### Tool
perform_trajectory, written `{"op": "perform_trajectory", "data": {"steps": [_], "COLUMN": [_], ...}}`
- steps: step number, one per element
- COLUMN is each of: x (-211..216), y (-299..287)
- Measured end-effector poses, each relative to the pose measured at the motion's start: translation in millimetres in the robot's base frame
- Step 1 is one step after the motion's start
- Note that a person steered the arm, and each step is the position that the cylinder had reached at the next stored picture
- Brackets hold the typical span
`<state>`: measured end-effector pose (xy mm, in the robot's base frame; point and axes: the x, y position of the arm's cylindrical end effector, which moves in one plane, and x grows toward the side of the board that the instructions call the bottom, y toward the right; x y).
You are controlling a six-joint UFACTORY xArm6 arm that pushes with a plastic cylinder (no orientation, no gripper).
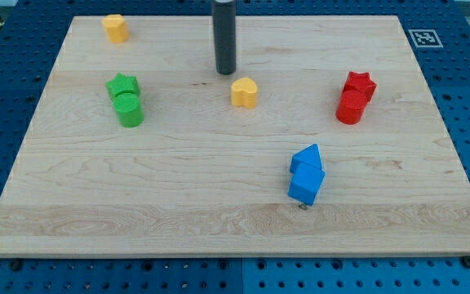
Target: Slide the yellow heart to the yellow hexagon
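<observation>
**Yellow heart sits on the wrong side of my tip for a clean push**

Yellow is the colour that matters on this pale wooden board (219,220): the small yellow heart-shaped block (245,92) lies near the middle, toward the view's top, and the yellow hexagonal block (116,28) waits well apart from it in the view's top left corner. My tip (225,72), the lower end of the straight dark rod, stands just beside the heart, up and to the view's left of it, seemingly not touching. There are no jaws to open or close and nothing is held; the rod can only shove.

The risk I judge greatest is position. The tip lies roughly between the heart and the hexagon, so any push from here would drive the heart toward the view's bottom right, away from its goal. The tip needs to circle round to the heart's far side first, and a tight detour could clip the heart and spin it.

A second hazard is the heart's rounded lobes: an off-centre contact may let it slip sideways off the rod.

The green star block (122,85) and green cylinder block (129,109), touching each other at the view's left, lie below the direct line; a drifting push could strike them. The red pair (355,96) and blue pair (306,175) look safely distant.
</observation>
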<state>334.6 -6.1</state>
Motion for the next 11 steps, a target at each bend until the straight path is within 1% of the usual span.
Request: {"op": "perform_trajectory", "data": {"steps": [2, 3, 4, 5, 6, 7, 8, 9, 11], "x": [36, 51, 61, 61, 60, 71, 73, 64, 37], "y": [51, 61, 32, 17, 10, 8, -6, -36, -71]}}
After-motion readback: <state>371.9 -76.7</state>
